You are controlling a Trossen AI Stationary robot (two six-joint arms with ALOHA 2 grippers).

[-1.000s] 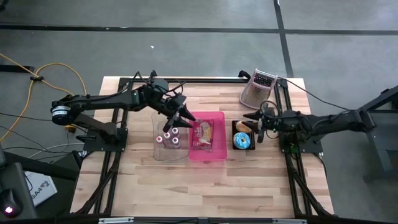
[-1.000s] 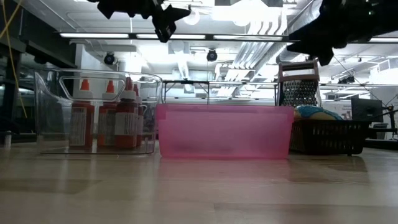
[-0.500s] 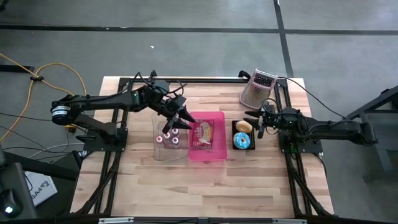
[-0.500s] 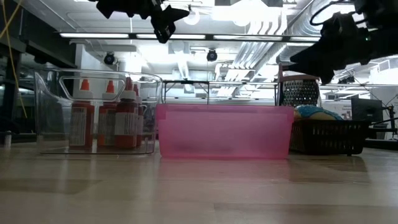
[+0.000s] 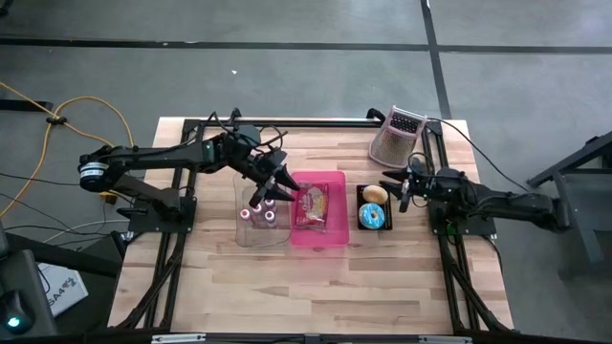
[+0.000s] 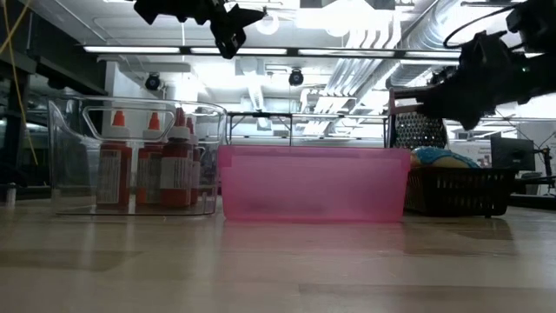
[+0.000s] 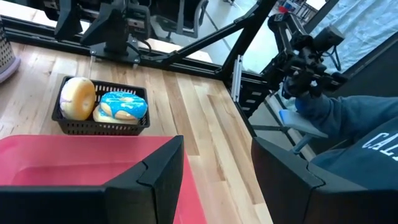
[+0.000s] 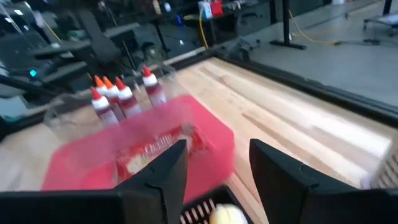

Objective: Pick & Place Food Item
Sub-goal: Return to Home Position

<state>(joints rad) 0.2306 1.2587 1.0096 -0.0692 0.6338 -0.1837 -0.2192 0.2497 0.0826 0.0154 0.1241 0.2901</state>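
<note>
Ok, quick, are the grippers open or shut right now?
Left gripper: open, empty, over the clear bin and pink bin.
Right gripper: open, empty, near the black bin.

Taking the table's (image 5: 316, 287) far edge as twelve o'clock, a clear bin (image 5: 251, 227), a pink bin (image 5: 337, 222) and a black basket (image 5: 375, 230) are standing close together in a row across the middle, leaving only slim gaps. Bottles (image 5: 263, 212) are crowding the clear bin. The left gripper (image 5: 271, 189), fingers apart, is hanging over the clear bin's one o'clock corner. The right gripper (image 5: 394, 187), fingers apart, is hovering over the basket's two o'clock corner. A grater (image 5: 396, 138) is occupying the one o'clock corner. At six o'clock, the whole near half is lying bare.
</note>
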